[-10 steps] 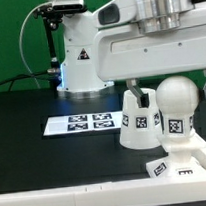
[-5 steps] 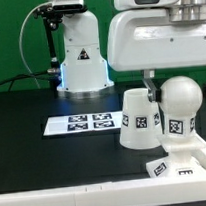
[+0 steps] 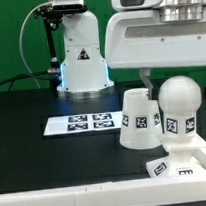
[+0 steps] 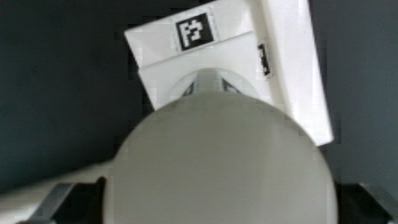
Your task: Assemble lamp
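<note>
The white round-headed bulb (image 3: 179,107) stands upright on the flat squarish base (image 3: 192,162) at the exterior view's right. The tapered shade (image 3: 137,118) stands mouth down on the black table, just left of the bulb. My gripper (image 3: 161,78) hangs right above the bulb's head, with one dark finger (image 3: 150,83) showing between shade and bulb. In the wrist view the bulb's head (image 4: 222,150) fills the space between my fingers (image 4: 50,203), and the tagged base (image 4: 231,50) lies beyond it. My gripper (image 4: 214,208) is closed on the bulb, its jaws on either side of the head.
The marker board (image 3: 88,121) lies flat on the table left of the shade. The white robot pedestal (image 3: 79,55) with a triangle mark stands behind it. The base sits near the table's front right edge.
My arm has stayed at about the same height beside the bulb and shade. The finger that reached down between them is still there. The bulb has turned; base and shade have not moved.
</note>
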`<state>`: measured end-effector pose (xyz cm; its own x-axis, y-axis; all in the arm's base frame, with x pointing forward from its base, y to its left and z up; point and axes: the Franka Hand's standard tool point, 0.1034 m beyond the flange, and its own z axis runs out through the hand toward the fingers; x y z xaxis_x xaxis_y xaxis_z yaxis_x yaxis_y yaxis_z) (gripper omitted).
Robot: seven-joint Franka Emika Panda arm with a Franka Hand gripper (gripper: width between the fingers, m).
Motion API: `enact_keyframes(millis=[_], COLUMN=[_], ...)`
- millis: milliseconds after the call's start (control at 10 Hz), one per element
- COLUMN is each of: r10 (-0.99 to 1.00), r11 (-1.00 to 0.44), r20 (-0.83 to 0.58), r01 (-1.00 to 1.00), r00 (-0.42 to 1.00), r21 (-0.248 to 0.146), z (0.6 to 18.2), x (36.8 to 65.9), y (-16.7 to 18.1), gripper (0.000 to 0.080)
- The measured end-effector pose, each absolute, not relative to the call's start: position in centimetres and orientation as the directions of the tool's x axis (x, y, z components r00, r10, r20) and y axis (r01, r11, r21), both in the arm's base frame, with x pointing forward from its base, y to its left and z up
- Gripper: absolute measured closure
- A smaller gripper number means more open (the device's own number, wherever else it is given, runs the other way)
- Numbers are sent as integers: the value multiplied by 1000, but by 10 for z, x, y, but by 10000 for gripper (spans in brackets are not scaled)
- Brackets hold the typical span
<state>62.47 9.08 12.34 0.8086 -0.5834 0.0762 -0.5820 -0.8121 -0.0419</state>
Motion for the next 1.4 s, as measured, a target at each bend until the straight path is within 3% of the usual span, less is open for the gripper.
enact_keyframes(millis=[200,400,600,700,900,1400], r10=[-847,-938,-925,-879,-561,-292], r11=[-531,-335,-370,-470,-823,-952], r20=[6,-57,-54,-44,-53,-28], r01=[-844,-938,-925,-879,-563,-294], r00=[532,341,375,475,826,956], r21=[-76,-86,-88,-83,-71,-85], z=[123,122,122,121,119,118], x=[621,620,620,619,623,625], y=[91,89,90,89,88,87], gripper=[229,226,197,197,106,101])
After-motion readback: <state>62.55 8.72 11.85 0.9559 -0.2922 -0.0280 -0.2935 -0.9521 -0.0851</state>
